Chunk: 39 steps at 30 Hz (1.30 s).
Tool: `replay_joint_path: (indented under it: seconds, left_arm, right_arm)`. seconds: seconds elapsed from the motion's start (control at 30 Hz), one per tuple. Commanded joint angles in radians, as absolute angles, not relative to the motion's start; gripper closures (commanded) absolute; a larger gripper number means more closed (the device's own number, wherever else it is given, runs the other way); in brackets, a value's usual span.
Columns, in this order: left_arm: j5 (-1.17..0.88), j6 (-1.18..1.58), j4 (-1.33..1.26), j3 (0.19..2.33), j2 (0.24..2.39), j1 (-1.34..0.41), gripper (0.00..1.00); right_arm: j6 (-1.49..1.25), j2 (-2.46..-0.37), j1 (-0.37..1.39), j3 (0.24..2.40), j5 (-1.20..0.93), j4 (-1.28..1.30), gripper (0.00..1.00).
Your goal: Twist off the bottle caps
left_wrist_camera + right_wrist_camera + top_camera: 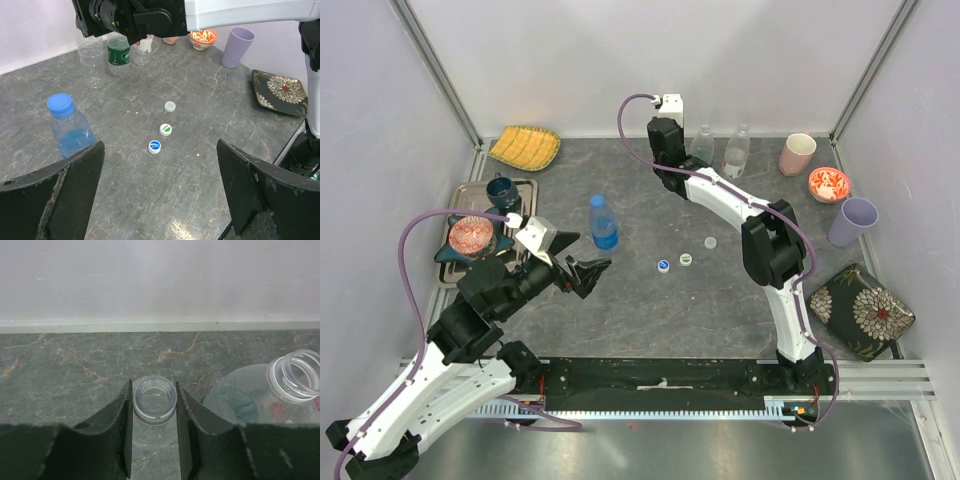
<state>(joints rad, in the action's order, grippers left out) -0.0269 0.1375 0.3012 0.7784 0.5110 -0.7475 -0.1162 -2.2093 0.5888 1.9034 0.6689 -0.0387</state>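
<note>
A: Anything blocked?
B: Yes. From the top, the right gripper (154, 390) and its wrist cover the clear bottle (155, 409) it has; both wrist views show it. The gripper is pinching the bare threaded neck. Mouth open, bottle upright by the back wall, body cut off below the fingers.
A: Neighbours?
B: Green-label bottle (118, 51) just to its right, mouth open too, cropped at the right wrist frame edge. Third bottle (736, 151) further right along the wall. In the left wrist view the right arm hides all three tops. Pink cup (798, 154) is mostly hidden there as well.
A: Left side?
B: Left gripper (584, 270) spread wide, holding nothing, hovering over the table (650, 320) near the blue bottle (603, 224). Blue cap (61, 105) sits on that one; tight or loose, can't tell. The bottle stands alone mid-table, well apart from the other three.
A: Loose caps?
B: Three on the table in a diagonal row, right of the blue bottle: white-and-blue cap (663, 265), white-and-green cap (686, 259), plain white cap (710, 242). None touching.
A: Contents?
B: Clear bottles read see-through. The blue one has blue liquid in its lower part. Tray (528, 185) at left carries a dark blue cup (501, 188) and a red patterned bowl (472, 237) sitting on a dark dish. The left arm's cable crosses it. Purple cup (852, 220) and second red bowl (830, 184): insides hard to read.
</note>
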Motion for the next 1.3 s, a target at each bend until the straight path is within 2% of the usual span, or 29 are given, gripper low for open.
replay_joint_path:
  seconds: [0.0, 0.3, 0.43, 0.87, 1.27]
  left_arm:
    - [-0.031, 0.132, 0.255, 0.779, 0.512, -0.746, 0.00]
    - [-0.029, 0.126, 0.261, 0.784, 0.511, -0.744, 0.00]
    - [-0.031, 0.129, 0.262, 0.784, 0.509, -0.746, 0.01]
    - [-0.031, 0.132, 0.267, 0.787, 0.508, -0.746, 0.00]
    - [-0.038, 0.140, 0.267, 0.782, 0.502, -0.746, 0.00]
  right_arm:
    - [-0.152, -2.215, 0.588, 1.911, 0.660, -0.025, 0.90]
    - [-0.150, -2.195, 0.587, 1.911, 0.667, -0.005, 0.51]
    - [-0.152, -2.191, 0.588, 1.919, 0.667, -0.002, 0.41]
    - [-0.149, -2.163, 0.586, 1.934, 0.655, -0.002, 0.25]
    - [-0.144, -2.117, 0.588, 1.893, 0.632, -0.002, 0.21]
